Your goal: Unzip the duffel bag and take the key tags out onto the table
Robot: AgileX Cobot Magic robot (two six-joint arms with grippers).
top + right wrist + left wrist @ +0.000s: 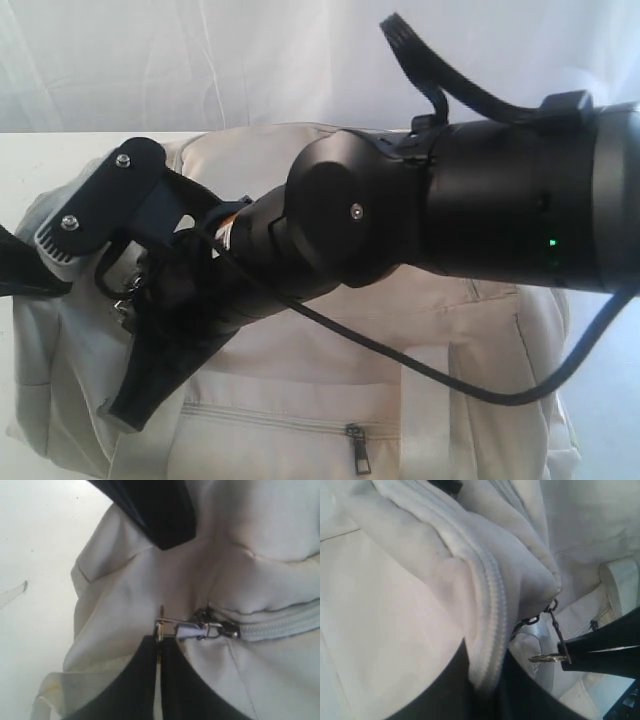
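Observation:
The cream duffel bag (330, 370) lies on the white table (50, 150), its top zipper (280, 625) closed. My right gripper (159, 639) reaches across to the bag's left end and is shut on the metal ring pull (160, 625), which hangs from the grey slider (200, 629). My left gripper (487, 680) is shut on a fold of bag fabric at the same end (496, 605). In the left wrist view the ring pull (545, 657) shows pinched in the right gripper's fingers (605, 652). The key tags are hidden.
The right arm (450, 210) and its cable (400, 360) cover much of the bag in the exterior view. A front pocket with a closed zipper pull (355, 435) faces the camera. Bare table (35, 555) lies beyond the bag's end.

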